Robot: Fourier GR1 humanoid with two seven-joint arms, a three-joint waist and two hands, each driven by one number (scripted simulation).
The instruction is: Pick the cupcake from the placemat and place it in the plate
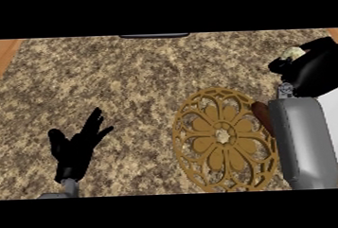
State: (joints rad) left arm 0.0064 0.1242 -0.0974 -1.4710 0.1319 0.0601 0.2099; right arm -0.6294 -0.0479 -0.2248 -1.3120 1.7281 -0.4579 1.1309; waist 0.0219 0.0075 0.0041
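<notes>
Left robot hand (73, 150) resting open (fingers up), right robot hand (311, 67) curled shut

Speckled stone counter top (129, 84), wood at both far corners, one dark thing at the far edge.

The counter top is mottled tan, brown and cream and fills nearly the whole view. An orange-brown wood strip (0, 55) cuts in at an angle across the far left corner. A smaller wedge of the same wood (337, 33) shows at the far right corner. At the middle of the far edge lies a flat dark bar (154, 36), long and thin with rounded ends and only partly in view. Cannot tell what it is.
</notes>
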